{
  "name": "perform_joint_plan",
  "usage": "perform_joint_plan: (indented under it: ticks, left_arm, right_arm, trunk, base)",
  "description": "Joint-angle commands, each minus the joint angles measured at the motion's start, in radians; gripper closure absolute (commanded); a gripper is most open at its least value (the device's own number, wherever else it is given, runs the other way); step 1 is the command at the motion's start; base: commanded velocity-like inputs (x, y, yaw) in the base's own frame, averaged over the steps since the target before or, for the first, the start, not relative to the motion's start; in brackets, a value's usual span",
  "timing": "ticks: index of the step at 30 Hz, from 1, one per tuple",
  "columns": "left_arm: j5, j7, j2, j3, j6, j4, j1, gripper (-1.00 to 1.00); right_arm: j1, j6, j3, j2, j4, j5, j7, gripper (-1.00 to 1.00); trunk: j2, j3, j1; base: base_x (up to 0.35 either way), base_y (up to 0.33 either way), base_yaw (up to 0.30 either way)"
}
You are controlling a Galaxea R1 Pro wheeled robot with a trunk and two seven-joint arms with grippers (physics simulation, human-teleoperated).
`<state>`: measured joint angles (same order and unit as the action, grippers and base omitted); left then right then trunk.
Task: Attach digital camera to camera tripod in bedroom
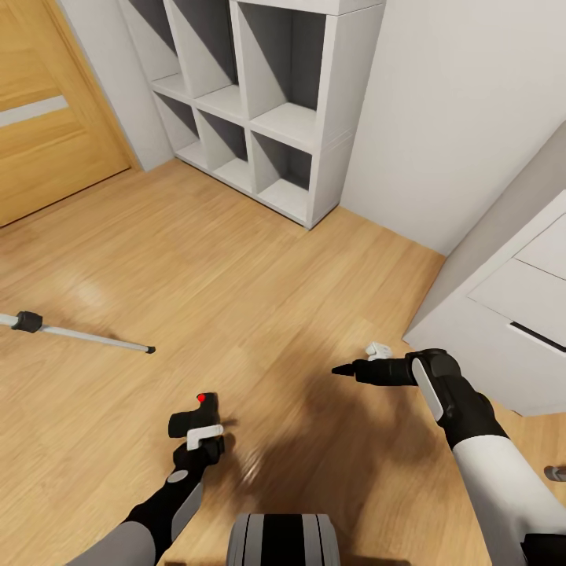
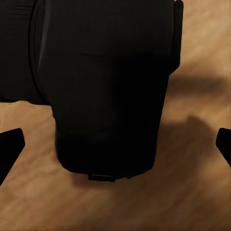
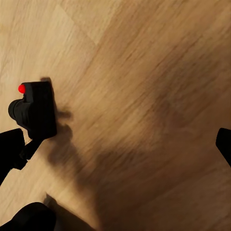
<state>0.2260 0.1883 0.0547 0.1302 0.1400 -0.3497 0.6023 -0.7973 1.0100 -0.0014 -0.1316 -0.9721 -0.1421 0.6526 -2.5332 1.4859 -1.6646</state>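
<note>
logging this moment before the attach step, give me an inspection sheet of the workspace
surface: light wood floor, bare around the arms, arm shadows on it
job's things: digital camera, black with a red dot, at the left gripper; one silver leg of the camera tripod shows at the left edge, apart from the camera
clutter: nothing seen
grippers: left gripper at the camera, fingertips wide of the body, grip cannot be told; right gripper empty, fingertips apart
cables: nothing seen
surroundings: white cube shelves, oak door, pale grey wall, white drawer unit
</note>
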Motion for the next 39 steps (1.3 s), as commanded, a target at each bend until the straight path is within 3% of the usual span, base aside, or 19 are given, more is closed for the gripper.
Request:
perform_joint_plan:
  ticks: [1,23,39]
  left_arm:
    - [0.01,0.006,-0.001,0.008,0.006,0.003,0.001,-1.0]
    - [0.017,0.006,-0.001,0.005,0.015,0.017,0.001,-1.0]
    - [0.016,0.004,-0.001,0.0,0.028,0.105,0.001,-1.0]
  right_arm:
    - [0.0,0.007,0.0,0.0,0.0,-0.008,-0.004,-1.0]
    - [0.0,0.007,0.0,0.0,0.0,-0.01,-0.004,-1.0]
    - [0.0,0.007,0.0,0.0,0.0,-0.01,-0.004,-1.0]
  trunk:
    - [0.0,0.001,0.0]
    - [0.0,0.001,0.0]
    - [0.0,0.001,0.0]
  base:
    - [0.0,0.0,0.0]
    - [0.0,0.0,0.0]
    - [0.0,0.0,0.0]
